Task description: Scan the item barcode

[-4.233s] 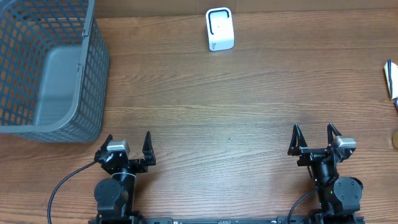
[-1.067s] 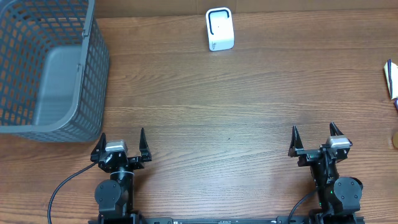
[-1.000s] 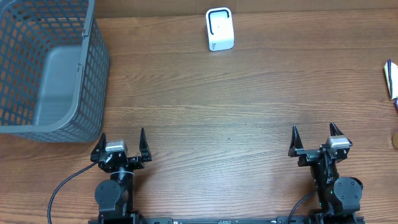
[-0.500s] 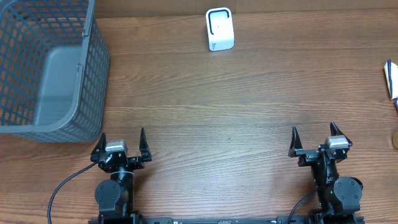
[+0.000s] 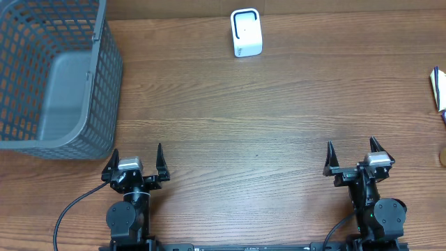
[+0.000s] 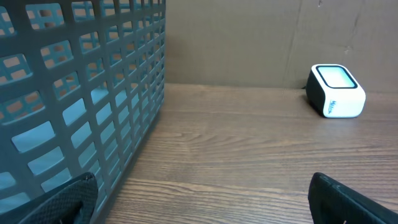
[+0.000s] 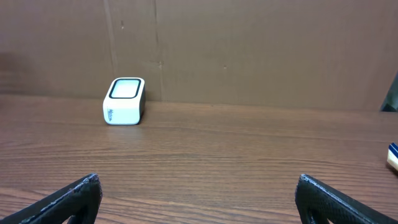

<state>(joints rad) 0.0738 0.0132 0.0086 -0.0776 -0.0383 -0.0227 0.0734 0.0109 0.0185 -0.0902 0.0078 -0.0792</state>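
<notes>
A: where's the scanner?
B: white scanner (image 5: 246, 33) sits at the far edge of the table (image 5: 265, 118), roughly mid-width, with its dark-rimmed window on the upper face. brown cardboard wall (image 7: 249, 50) right behind it
A: arms?
B: both on the near side, well apart from the scanner. left gripper (image 5: 137, 155) is near-left of it, right gripper (image 5: 351, 148) is near-right
A: jaws?
B: both spread wide, holding nothing. each wrist view shows only the black fingertips in the bottom corners, with wood grain between them
A: item to scan?
B: only candidate I can see is a blue-and-white thing (image 5: 437, 87) far right of the scanner, cut off by the frame edge. can't tell what it is or whether a barcode shows. right wrist view catches just a corner of it. neither gripper is touching it
A: anything else on the table?
B: grey mesh basket (image 5: 52, 77) far left of the scanner, upright, at the table's left end. also a small brown thing (image 5: 443, 155) far right of the scanner and nearer the arms, mostly out of frame, can't identify it
</notes>
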